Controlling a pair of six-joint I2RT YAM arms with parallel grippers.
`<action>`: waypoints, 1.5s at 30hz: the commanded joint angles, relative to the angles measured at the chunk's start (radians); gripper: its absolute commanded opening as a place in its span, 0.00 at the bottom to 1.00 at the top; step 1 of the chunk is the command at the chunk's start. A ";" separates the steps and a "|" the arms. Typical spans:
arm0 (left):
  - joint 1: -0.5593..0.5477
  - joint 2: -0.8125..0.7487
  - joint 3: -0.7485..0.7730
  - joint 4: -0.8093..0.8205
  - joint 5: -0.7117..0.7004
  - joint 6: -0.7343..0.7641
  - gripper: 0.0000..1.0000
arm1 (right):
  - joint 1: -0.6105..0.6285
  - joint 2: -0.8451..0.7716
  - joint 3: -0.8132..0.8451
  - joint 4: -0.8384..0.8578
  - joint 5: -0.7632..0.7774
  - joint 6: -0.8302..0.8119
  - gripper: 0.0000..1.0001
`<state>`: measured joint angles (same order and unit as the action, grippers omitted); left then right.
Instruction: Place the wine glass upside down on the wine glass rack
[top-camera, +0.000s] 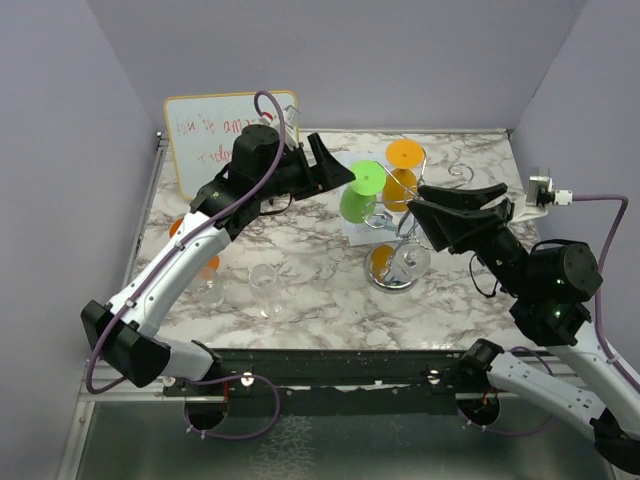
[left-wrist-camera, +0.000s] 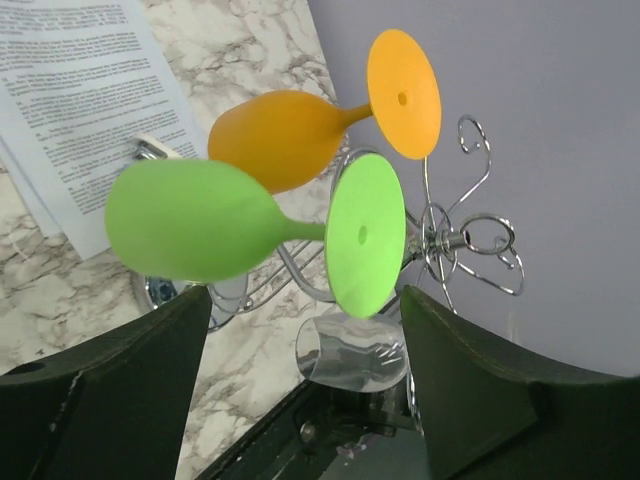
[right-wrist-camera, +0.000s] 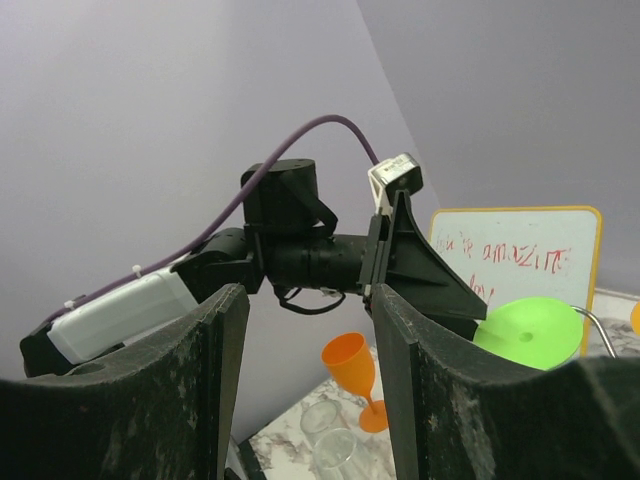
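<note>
Hanging foot-up from the rack (top-camera: 380, 268), the green glass (top-camera: 358, 195) sits on its left side, beside an orange glass (top-camera: 400, 188). Left gripper (top-camera: 338, 178), just left of the rack: jaws open, gripping nothing. Right gripper (top-camera: 415, 197), right of the rack: jaws open, empty.

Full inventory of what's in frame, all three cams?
rack: 1, chrome, table centre-right
green glass: 1, green, hung on rack
orange glass: 2, orange, one hung on rack, one standing table left
clear glass: 3, clear, two on table front left, one low at rack
sheet: 1, white, printed, beside rack
whiteboard: 1, white, red writing, back left
table: 1, marble
left fingers: open, at green glass
right fingers: open, empty, right of rack
</note>
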<state>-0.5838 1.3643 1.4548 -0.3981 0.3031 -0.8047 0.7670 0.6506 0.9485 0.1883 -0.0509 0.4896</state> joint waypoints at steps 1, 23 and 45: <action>0.008 -0.103 -0.031 -0.060 -0.043 0.129 0.97 | 0.008 0.004 0.054 -0.076 0.016 -0.016 0.58; 0.014 -0.243 -0.174 -0.582 -0.731 0.306 0.89 | 0.008 0.047 0.041 -0.061 -0.012 -0.036 0.58; 0.422 -0.106 -0.287 -0.382 -0.776 0.321 0.59 | 0.008 -0.045 0.050 -0.114 0.023 -0.052 0.52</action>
<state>-0.2108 1.2957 1.2358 -0.8478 -0.4911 -0.4969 0.7670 0.6136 0.9958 0.1097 -0.0490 0.4541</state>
